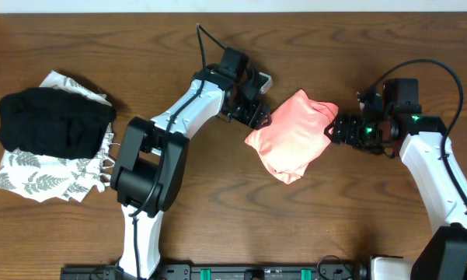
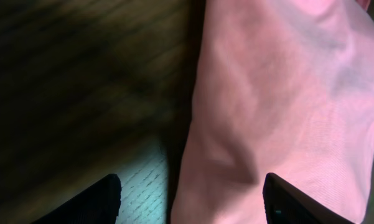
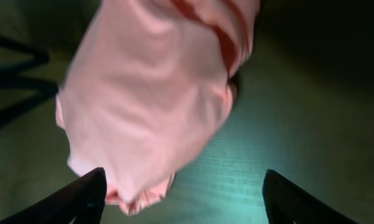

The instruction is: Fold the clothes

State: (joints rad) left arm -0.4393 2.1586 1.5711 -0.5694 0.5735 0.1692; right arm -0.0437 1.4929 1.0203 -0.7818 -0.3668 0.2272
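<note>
T-shirt (image 1: 294, 134) bunched mid-tabletop (image 1: 217, 210), between arms. Left end effector (image 1: 258, 115) and right end effector (image 1: 332, 129) at opposite edges, both apart, gripping nothing. You: pinch single layer at shoulders, lift, spread flat before folding.
</note>
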